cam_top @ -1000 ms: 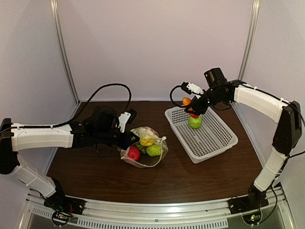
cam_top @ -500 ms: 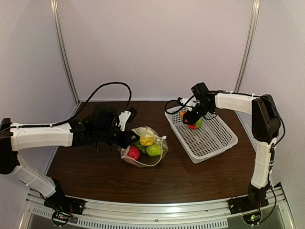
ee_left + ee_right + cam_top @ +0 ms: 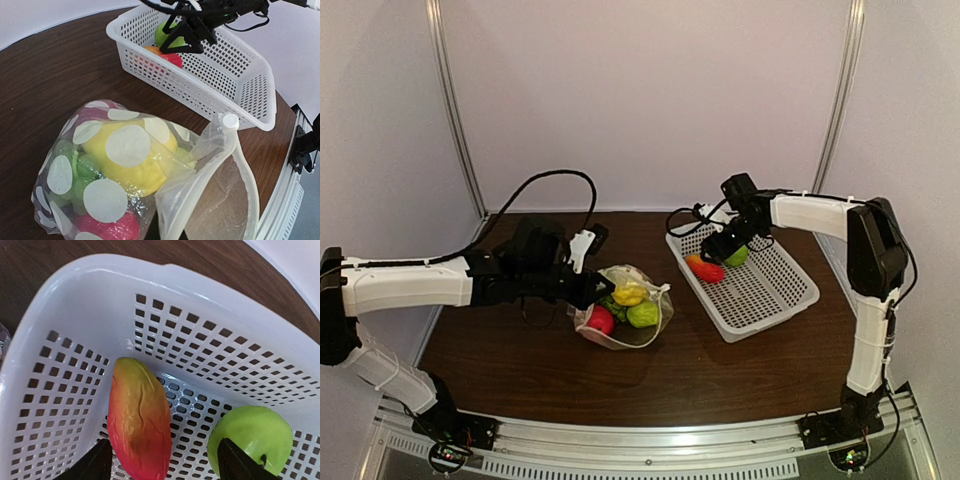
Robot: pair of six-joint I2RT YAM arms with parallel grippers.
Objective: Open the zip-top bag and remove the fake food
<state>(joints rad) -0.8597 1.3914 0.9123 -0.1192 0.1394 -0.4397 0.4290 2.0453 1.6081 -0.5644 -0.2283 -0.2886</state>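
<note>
Lift right gripper (image 3: 165, 462) straight up, jaws wide, clear of red fruit (image 3: 137, 420) and apple (image 3: 250, 440) lying in basket (image 3: 75, 305). Then back to bag (image 3: 100, 200) on table (image 3: 520, 370), held open by shut left gripper (image 3: 591, 291), for lemon (image 3: 142, 172).

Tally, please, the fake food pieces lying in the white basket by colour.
In the white basket:
Green apple: 1
Red-orange piece: 1
Total: 2
</note>
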